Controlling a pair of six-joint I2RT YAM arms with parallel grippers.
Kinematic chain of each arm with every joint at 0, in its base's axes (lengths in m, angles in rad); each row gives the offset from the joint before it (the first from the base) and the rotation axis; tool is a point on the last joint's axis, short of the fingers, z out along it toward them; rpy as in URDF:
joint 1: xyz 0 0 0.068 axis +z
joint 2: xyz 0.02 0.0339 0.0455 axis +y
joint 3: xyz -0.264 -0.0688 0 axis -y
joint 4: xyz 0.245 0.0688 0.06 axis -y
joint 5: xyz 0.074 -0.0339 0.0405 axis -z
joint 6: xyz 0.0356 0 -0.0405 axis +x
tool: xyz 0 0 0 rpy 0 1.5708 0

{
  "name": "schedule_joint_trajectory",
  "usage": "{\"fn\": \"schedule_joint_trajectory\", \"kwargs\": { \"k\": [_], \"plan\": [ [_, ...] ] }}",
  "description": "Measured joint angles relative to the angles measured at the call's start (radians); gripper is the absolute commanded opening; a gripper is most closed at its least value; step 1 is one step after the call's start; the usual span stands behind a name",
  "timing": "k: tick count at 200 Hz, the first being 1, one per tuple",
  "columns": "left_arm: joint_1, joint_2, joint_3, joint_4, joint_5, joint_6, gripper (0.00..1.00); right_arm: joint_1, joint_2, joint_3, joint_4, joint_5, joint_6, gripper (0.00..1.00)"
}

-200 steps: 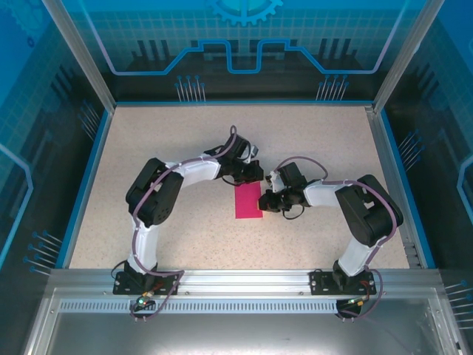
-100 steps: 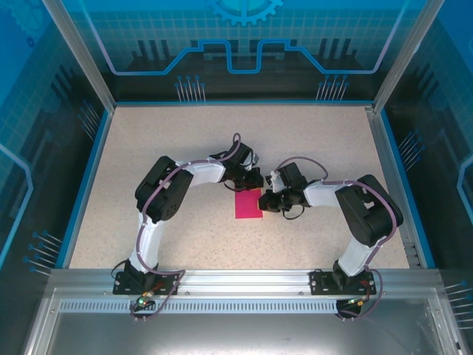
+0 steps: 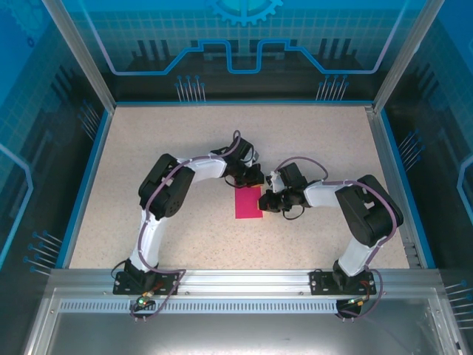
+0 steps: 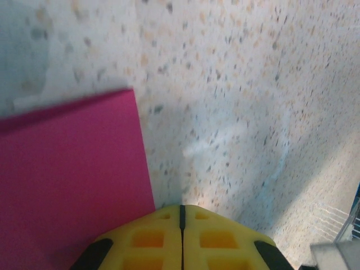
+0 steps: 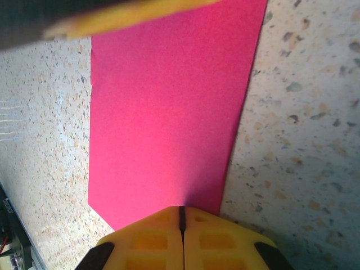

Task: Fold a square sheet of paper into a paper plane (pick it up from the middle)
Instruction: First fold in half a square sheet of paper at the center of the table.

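**Both tips shut, pinning the pink sheet mid-fold**

My left gripper (image 4: 181,219) is fully closed with nothing between the fingers. In the left wrist view the tips sit at bottom centre, right at the right-hand edge of the pink sheet (image 3: 248,204). As I read it, they press down there rather than grip.

My right gripper (image 5: 181,222) is closed too and empty. Its tips are at bottom centre of its view, resting on the near edge of the sheet.

The sheet lies flat on the table (image 3: 162,140) at the centre of the top view. It is taller than wide, so I take it as already folded once. In the top view the left tips are at its right edge, below the upper corner, and the right tips at its right edge.

Why like this: shut fingers make a blunt pusher, so one arm can stop the paper sliding while the other presses a crease. That is my guess, not something seen. There is no dart shape yet, so the task looks early.

Versus a second ago:
- The left arm's elbow has swung in toward frame centre.
- The left tips have dropped toward the table.
- The right arm is unmoved.
- The sheet's lower edge is in the same spot.
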Motion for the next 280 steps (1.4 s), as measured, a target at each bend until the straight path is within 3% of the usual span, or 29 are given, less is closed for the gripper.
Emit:
{"fn": "schedule_joint_trajectory", "kwargs": {
  "k": [70, 204, 246, 280],
  "plan": [
    [0.016, 0.054, 0.103, -0.091, 0.028, 0.019, 0.09, 0.000, -0.003, -0.007, 0.009, 0.001, 0.000, 0.05],
    [0.113, 0.129, 0.223, -0.038, -0.035, 0.060, 0.10, 0.000, -0.003, -0.009, 0.014, 0.000, 0.000, 0.05],
    [0.135, 0.101, 0.221, -0.037, -0.078, 0.061, 0.28, 0.001, -0.031, -0.009, -0.021, 0.002, 0.011, 0.14],
    [0.185, -0.101, 0.030, -0.020, -0.111, 0.035, 0.39, 0.001, -0.140, 0.006, -0.108, 0.036, 0.032, 0.28]
  ]
}}
